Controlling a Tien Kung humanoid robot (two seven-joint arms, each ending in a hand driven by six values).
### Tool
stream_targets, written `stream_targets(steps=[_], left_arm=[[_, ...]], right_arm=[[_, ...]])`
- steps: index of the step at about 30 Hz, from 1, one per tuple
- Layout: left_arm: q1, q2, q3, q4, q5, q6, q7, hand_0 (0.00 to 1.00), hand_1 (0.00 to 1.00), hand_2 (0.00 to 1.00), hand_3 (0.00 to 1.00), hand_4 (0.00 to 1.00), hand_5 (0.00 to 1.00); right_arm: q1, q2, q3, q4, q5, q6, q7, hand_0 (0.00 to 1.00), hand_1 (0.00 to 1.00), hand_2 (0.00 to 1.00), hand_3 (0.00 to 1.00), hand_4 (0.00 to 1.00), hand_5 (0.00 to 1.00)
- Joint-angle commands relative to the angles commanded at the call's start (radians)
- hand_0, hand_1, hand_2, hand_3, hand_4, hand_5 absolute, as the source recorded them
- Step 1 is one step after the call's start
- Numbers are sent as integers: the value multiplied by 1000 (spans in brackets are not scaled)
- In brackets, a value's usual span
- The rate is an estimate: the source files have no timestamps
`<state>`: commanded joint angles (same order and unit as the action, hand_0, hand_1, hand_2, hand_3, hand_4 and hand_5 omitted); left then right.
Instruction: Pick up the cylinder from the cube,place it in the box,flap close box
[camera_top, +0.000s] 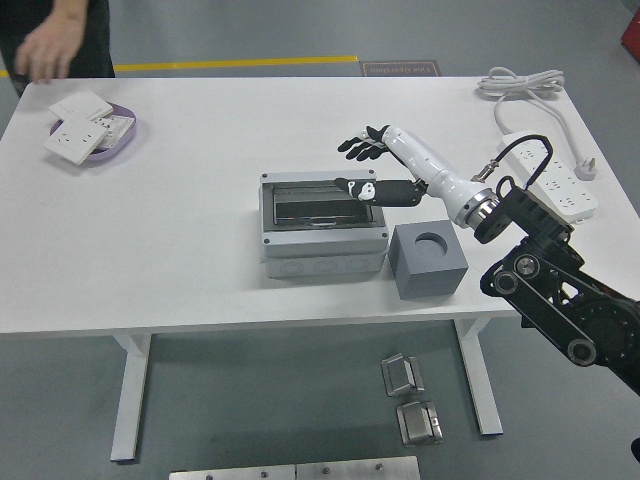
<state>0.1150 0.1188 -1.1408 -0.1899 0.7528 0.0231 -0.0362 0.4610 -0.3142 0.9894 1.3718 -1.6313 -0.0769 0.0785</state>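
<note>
Fingers (358, 148) spread, grasping nothing, right hand (372, 165) hovers at 2 o'clock of the box (320, 230). The cylinder isn't visible; the cube (428, 260) sits empty. The stiff flap looks light, pushable at its edge.

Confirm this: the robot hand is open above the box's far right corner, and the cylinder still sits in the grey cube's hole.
Not quite. The head view shows the grey cube with its round hole empty, with no cylinder in it. The rest stands: the robot hand is open, fingers spread, above the far right corner of the box.
</note>
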Motion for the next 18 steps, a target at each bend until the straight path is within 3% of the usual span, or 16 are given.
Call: stream_targets(steps=[10, 18], left_arm=[[11, -9, 28, 9, -46, -4, 13, 616, 644, 637, 658, 694, 198], [11, -10, 28, 9, -54, -5, 15, 617, 645, 638, 658, 694, 199]], right_arm=[[-137, 30, 206, -10, 148, -22, 70, 633, 611, 634, 671, 783, 410], [-169, 24, 254, -10, 209, -32, 97, 631, 628, 644, 674, 785, 404]])
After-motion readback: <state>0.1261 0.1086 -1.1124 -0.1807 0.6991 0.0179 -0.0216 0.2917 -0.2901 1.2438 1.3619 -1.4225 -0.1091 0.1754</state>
